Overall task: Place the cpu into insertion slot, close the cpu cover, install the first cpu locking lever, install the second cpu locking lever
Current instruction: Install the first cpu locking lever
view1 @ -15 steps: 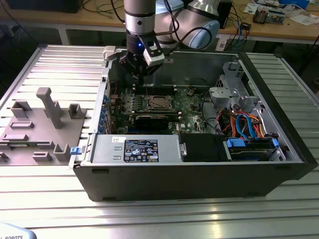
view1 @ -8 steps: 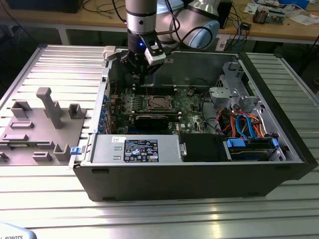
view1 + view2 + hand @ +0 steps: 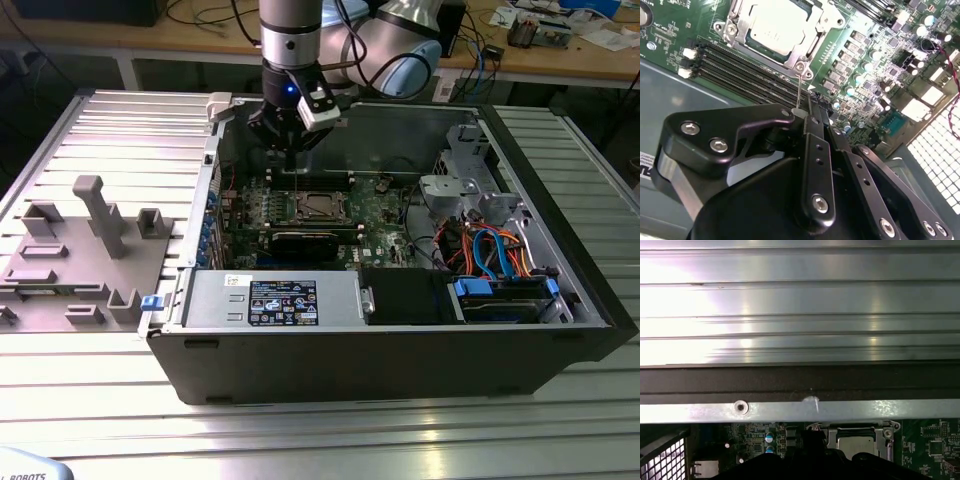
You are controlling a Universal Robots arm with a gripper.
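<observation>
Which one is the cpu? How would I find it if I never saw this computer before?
Look inside the open computer case at the green circuit board on its floor. Near the board's middle, under the end effector, sits a silver metal frame. The cpu is the flat, pale grey square in its window, unlike the long black memory slots alongside.

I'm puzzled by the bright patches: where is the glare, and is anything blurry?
First wrist view: strong glare washes the ribbed aluminium table. Second wrist view: the black gripper looms sharp and close, while the silvery-grey square cpu reflects light mildly. Exterior view: even lighting, faint sheen on the table.
</observation>
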